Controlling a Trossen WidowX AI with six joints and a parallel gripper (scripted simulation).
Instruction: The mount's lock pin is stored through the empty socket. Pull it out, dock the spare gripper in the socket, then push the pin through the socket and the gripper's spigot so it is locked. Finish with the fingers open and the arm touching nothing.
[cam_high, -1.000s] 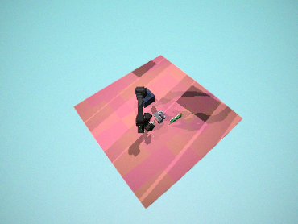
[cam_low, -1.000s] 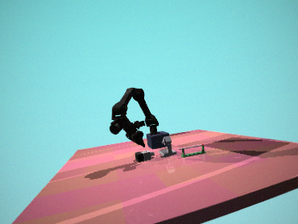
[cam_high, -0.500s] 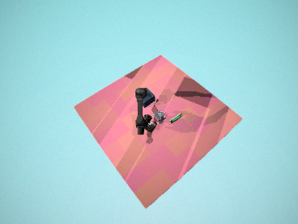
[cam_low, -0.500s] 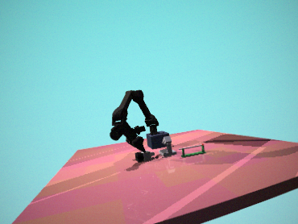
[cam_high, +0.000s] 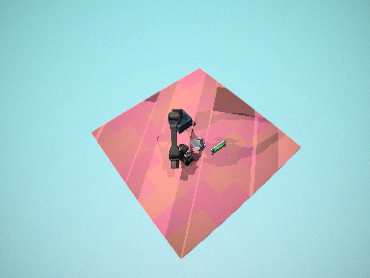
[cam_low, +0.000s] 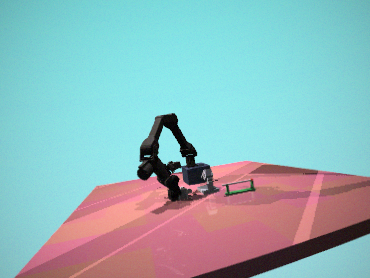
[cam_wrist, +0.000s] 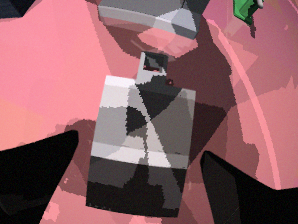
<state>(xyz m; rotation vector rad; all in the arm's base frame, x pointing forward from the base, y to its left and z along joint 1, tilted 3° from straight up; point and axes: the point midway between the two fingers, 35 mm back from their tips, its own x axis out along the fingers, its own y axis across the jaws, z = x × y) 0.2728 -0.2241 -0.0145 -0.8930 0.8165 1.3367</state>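
Observation:
My gripper (cam_wrist: 141, 148) is open and empty, low over the spare gripper. The spare gripper (cam_wrist: 142, 120) lies on the table between my fingers, a pale block with a dark rear end. No touch shows in the wrist view. Its spigot (cam_wrist: 150, 77), with a square hole, points toward the mount. The grey mount (cam_high: 198, 144) (cam_low: 208, 188) (cam_wrist: 150, 17) stands just beyond; its socket is cut off in the wrist view. The pin (cam_low: 240, 184), grey with a red end, lies across the green rack (cam_high: 218, 146) (cam_low: 240, 191) (cam_wrist: 245, 11).
The dark blue arm base (cam_high: 185, 122) (cam_low: 195, 174) (cam_wrist: 12, 7) stands close to the mount, on the side away from the green rack. The arm folds down beside the base. The pink patterned table (cam_high: 185, 220) (cam_low: 150, 240) carries irregular dark shadows.

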